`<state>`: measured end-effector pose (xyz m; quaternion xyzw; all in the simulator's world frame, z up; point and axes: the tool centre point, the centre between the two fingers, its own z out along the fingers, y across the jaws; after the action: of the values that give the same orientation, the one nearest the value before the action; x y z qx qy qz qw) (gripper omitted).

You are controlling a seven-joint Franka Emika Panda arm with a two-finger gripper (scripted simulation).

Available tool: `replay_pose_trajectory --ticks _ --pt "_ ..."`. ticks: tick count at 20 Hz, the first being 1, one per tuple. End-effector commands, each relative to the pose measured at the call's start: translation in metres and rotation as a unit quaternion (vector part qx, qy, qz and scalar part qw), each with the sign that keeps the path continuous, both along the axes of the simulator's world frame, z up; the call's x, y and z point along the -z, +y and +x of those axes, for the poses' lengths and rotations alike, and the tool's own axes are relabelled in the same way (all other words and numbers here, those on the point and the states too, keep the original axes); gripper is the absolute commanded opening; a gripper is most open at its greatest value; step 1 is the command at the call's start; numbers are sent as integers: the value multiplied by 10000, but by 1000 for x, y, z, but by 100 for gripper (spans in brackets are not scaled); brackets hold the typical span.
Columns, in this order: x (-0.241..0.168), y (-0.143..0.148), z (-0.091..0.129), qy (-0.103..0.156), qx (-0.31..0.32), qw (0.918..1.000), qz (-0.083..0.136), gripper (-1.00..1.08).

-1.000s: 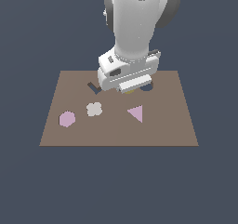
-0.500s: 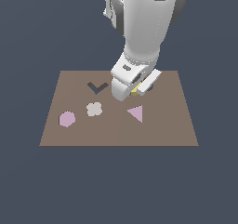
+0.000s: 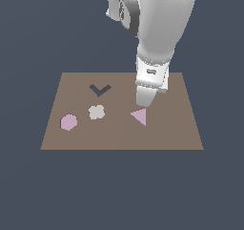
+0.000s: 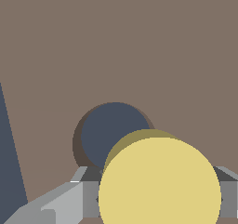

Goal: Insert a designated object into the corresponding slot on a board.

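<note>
Between the gripper (image 4: pixel 158 200) fingers (image 4: pixel 60 204) sits the yellow disc (image 4: pixel 159 183), clamped tight. Its edge partly covers the round slot (image 4: pixel 109 135) in the brown board (image 4: pixel 139 42), with bare board all around.

On the board (image 3: pixel 119 138), taking the triangle (image 3: pixel 139 116) as the mark, the clover-shaped piece (image 3: pixel 96 111) lies off to the exterior view's left of it, the hexagon (image 3: pixel 68 122) farther left again, and the chevron cutout (image 3: pixel 100 89) sits behind the clover piece. The arm's tip comes down just behind the triangle. In the wrist view the disc (image 4: pixel 159 181) sits between the jaws, above the board, overlapping one edge of the round slot (image 4: pixel 111 135).
</note>
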<state>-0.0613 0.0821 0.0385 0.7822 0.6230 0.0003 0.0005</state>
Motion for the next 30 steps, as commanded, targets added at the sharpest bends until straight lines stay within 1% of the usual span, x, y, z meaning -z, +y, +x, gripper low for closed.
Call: replay_pose_trajectory --ticks 1,4,9,14,18,22,30 --pt "-1 5 -2 -2 -531 9986 -1 -100" --pt "-1 10 -5 -2 -1059 9944 -2 -100" --pt "-2 16 -11 0 -1761 9844 -3 -100" --pt "-2 20 -15 2 -2245 9745 -4 -100" --pt "-2 22 -17 4 -2482 9687 -4 -100" --pt "-2 22 -19 4 -2585 9660 -4 -100" --pt "-2 22 -18 7 -2552 9669 -4 -100"
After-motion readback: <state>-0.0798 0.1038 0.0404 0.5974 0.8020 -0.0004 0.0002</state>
